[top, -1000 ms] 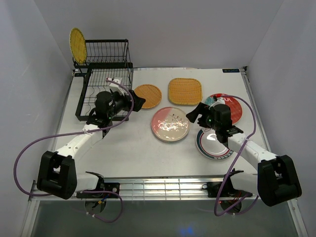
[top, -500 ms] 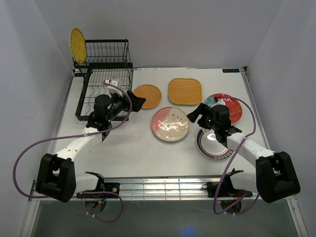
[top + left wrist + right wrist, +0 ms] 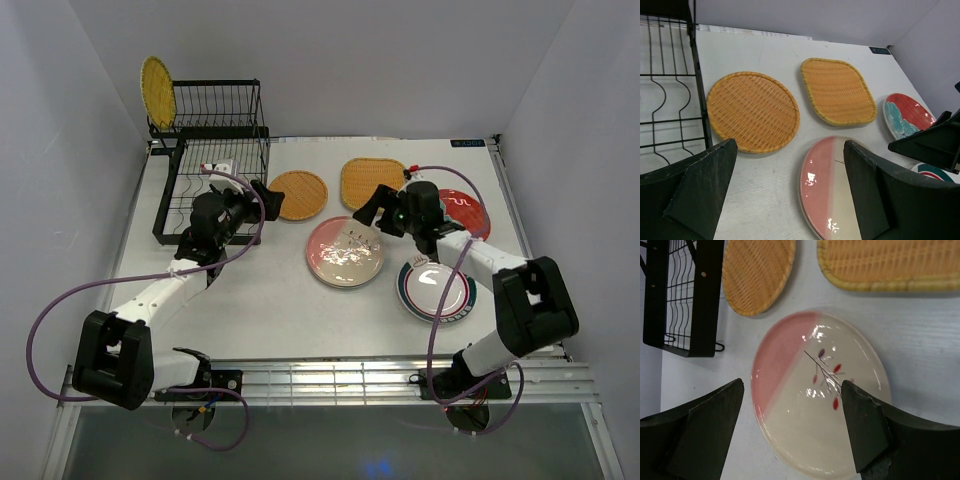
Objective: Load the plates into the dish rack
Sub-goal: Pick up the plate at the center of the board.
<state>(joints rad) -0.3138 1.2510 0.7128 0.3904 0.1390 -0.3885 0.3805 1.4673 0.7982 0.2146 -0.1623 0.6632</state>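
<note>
At the far left of the white worktop (image 3: 260, 300), a black wire dish rack (image 3: 215, 165): raised rear basket, lower tray of wavy slot wires. Upright at the left end of the rear basket, one round yellow woven plate (image 3: 158, 92). Flat on the worktop, just right of the rack, a round orange woven plate (image 3: 753, 111); beside it, a rounded-square woven plate (image 3: 838, 91); nearer, a glossy pink-and-white plate (image 3: 817, 390) with a sprig motif; at right, a red plate (image 3: 470, 222) with a teal patch and a white plate with teal rim rings (image 3: 437, 290). Left end effector (image 3: 790, 147) wide open, gripping nothing, close to the round orange woven plate. Right end effector (image 3: 792, 386) likewise spread wide, empty, above the pink-and-white plate.
</note>
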